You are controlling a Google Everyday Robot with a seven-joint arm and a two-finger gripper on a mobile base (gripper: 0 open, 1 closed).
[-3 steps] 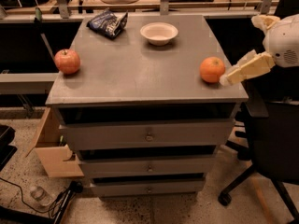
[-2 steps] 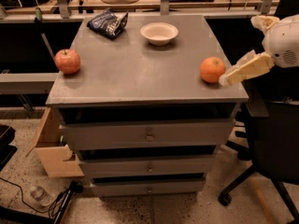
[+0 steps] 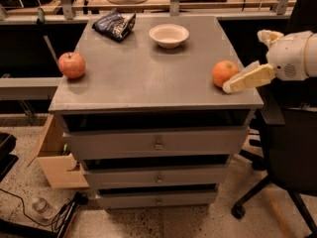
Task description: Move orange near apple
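Observation:
The orange (image 3: 224, 73) sits near the right edge of the grey cabinet top (image 3: 148, 68). The red apple (image 3: 72, 65) sits at the far left edge of the same top. My gripper (image 3: 233, 85) comes in from the right. Its cream fingertip lies just to the right of the orange, at or very close to its lower right side. The white arm body (image 3: 292, 56) hangs off the cabinet's right side.
A white bowl (image 3: 169, 35) and a dark blue chip bag (image 3: 115, 25) lie at the back of the top. A black office chair (image 3: 287, 152) stands to the right. A cardboard box (image 3: 54, 157) sits on the floor at the left.

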